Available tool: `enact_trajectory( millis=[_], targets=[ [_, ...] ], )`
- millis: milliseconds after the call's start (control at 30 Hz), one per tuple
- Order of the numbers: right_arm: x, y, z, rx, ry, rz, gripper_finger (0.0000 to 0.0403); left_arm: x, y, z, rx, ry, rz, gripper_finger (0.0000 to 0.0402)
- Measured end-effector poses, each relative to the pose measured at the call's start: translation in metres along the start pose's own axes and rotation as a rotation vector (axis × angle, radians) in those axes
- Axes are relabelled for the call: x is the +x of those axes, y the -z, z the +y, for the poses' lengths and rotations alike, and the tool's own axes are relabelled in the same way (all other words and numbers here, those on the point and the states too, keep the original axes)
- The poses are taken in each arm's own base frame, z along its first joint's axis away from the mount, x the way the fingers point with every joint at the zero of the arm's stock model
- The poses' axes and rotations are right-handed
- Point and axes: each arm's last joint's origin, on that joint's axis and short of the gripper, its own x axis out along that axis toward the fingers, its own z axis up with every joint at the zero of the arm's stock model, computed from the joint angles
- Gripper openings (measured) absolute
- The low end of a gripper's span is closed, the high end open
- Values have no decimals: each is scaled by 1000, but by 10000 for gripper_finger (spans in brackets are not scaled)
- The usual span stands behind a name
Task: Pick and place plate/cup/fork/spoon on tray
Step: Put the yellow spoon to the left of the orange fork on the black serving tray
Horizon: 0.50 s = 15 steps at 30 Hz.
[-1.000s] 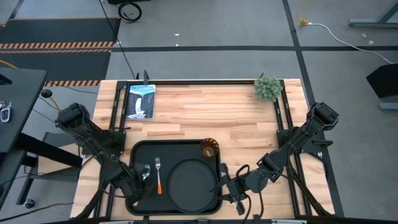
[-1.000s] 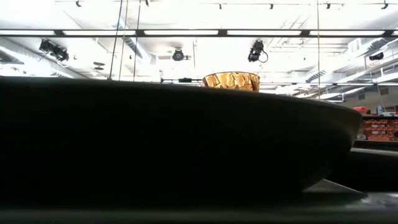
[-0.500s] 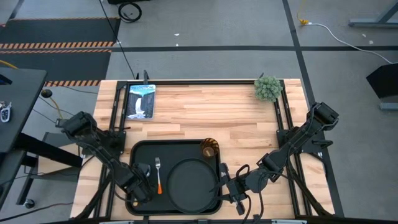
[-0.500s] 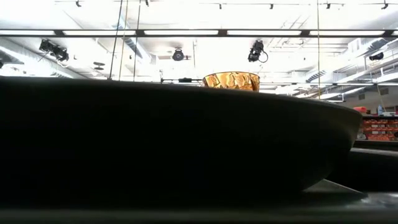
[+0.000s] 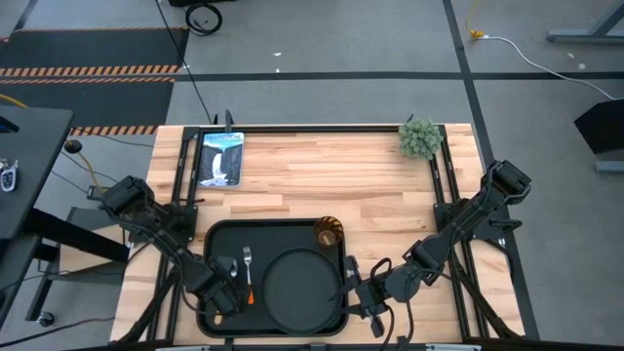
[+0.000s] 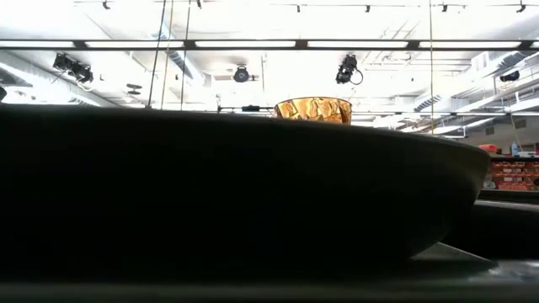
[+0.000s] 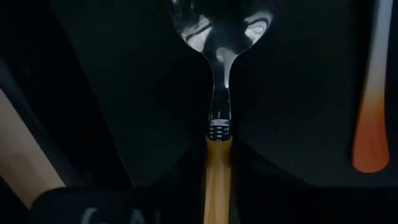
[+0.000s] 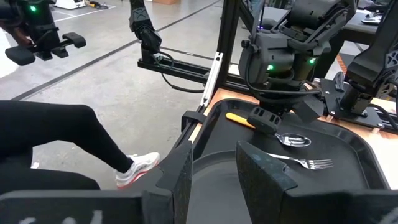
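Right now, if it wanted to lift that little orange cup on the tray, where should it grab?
Probably the cup's rim or upper wall, coming straight down: it stands upright with its mouth open in the tray's far right corner, the plate close beside it.

Tray (image 5: 219,239): left part crowded — left gripper (image 5: 222,300) low over the spoon (image 7: 219,93), with the fork (image 5: 249,273) just beside it. Plate (image 5: 302,286) fills the tray's right half; cup (image 5: 328,232) stands at the far right corner, right gripper (image 5: 353,291) at the tray's right rim. Far half of the table (image 5: 322,171) is open wood, apart from a plant (image 5: 420,138) and a booklet (image 5: 220,158) at its far corners.
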Motion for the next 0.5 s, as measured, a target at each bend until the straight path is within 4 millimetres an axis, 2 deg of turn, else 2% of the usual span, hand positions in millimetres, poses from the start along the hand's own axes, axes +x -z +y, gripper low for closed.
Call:
enact_trajectory(
  millis=[167, 333, 500],
  targets=[
    [0, 0, 0, 0, 0, 0, 130, 0, -1, -1, -42, 2, -6, 53],
    [0, 0, 0, 0, 0, -1, 130, 0, -3, -1, -77, 19, -33, 70],
    [0, -1, 1, 4, -18, -12, 130, -1, -9, -5, -107, 44, -70, 60]
  ],
)
